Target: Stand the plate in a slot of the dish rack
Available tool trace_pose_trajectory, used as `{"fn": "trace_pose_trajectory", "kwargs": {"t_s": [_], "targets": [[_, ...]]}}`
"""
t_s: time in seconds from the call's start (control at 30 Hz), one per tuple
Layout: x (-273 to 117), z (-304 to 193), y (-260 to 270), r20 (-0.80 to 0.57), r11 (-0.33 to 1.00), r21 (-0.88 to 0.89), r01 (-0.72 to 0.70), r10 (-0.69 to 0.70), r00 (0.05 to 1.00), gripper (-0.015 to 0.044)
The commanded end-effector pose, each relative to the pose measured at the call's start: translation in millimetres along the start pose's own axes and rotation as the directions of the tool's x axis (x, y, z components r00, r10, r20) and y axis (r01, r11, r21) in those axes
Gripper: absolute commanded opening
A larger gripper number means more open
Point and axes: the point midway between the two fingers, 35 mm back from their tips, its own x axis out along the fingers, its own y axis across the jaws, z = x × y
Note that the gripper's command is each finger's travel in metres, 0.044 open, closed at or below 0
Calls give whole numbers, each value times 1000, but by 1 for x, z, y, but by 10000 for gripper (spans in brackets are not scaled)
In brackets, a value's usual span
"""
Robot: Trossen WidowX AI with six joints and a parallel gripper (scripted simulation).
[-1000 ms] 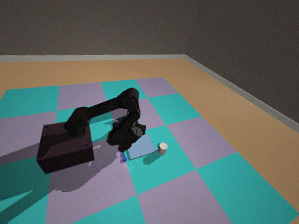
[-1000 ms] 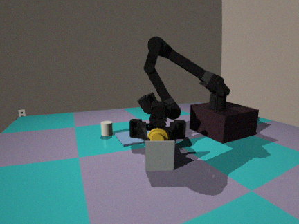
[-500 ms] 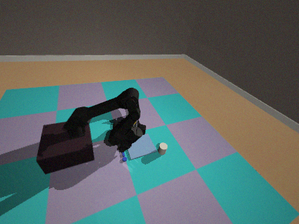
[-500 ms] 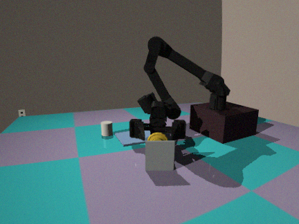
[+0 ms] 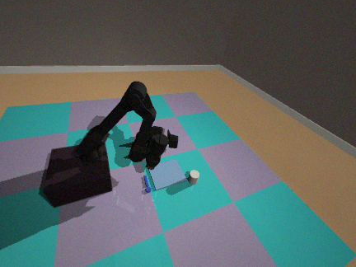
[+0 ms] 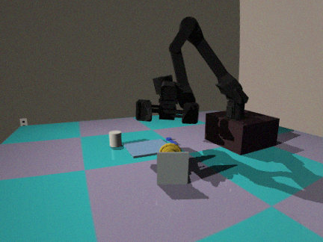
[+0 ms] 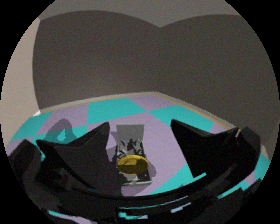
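The yellow plate (image 6: 170, 148) (image 7: 132, 164) is in the grey dish rack (image 6: 173, 168) (image 7: 130, 132), its top showing above the end panel in the exterior view. It looks roughly on edge, perhaps leaning; its lower edge and the slot are hidden, so I cannot tell whether it sits between the rails. My gripper (image 6: 167, 112) (image 7: 141, 124) is open and empty. It hangs above and behind the plate, clear of it, its two fingers wide apart. In the top view the arm hides the plate and rack.
A flat light-blue slab (image 5: 167, 174) (image 6: 143, 148) lies beside the rack, with a white cylinder (image 5: 194, 177) (image 6: 115, 139) at its far side. Small blue pieces (image 5: 146, 181) (image 6: 169, 139) lie by the slab's edge. The arm stands on a dark box (image 5: 78, 175) (image 6: 258, 133).
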Motion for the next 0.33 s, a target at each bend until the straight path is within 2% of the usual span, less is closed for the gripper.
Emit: {"fn": "trace_pose_trajectory", "kwargs": {"t_s": [0.0,0.17,0.3], "targets": [[-1,27,-1,6,1000,6,-4,4,1000,400],[-1,27,-2,5,1000,9,0,0,1000,400],[0,27,-24,-19,994,79,75,-73,997,400]]}}
